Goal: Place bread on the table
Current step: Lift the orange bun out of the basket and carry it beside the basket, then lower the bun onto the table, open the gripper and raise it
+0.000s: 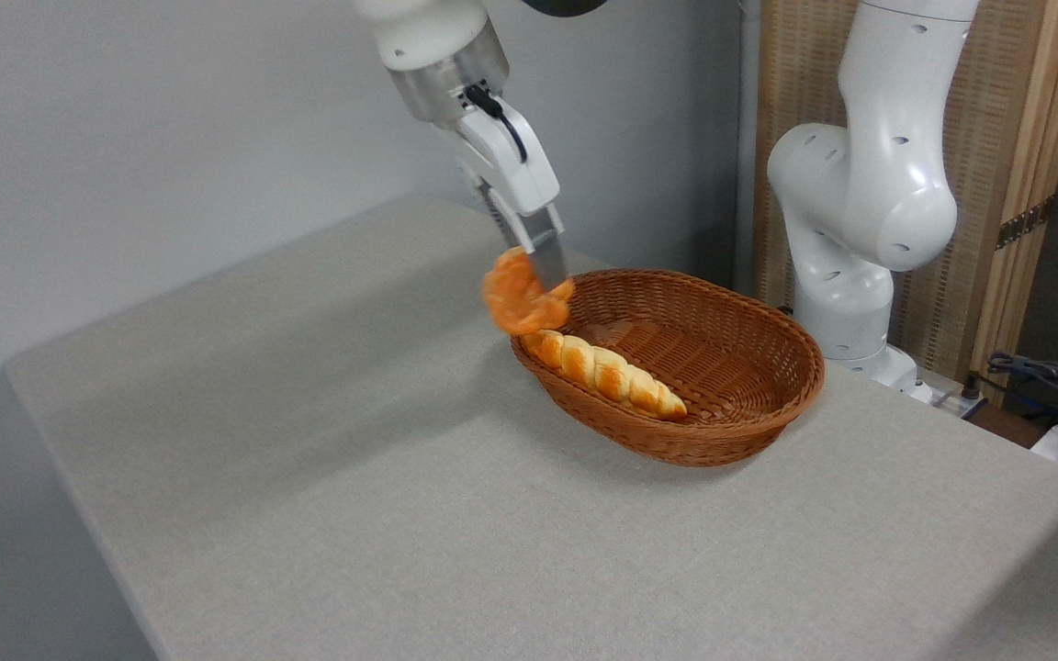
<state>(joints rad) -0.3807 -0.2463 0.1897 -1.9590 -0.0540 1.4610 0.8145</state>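
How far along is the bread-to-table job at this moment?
Done: the gripper is shut on the small knobbly orange bun, lifted clear above the brown wicker basket's left rim. Left: carrying it over the grey speckled tabletop and releasing. The long twisted golden loaf lies in the basket.

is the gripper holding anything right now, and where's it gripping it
Yes: the gripper holds the small orange bun by its upper right edge, lifted above the basket rim.
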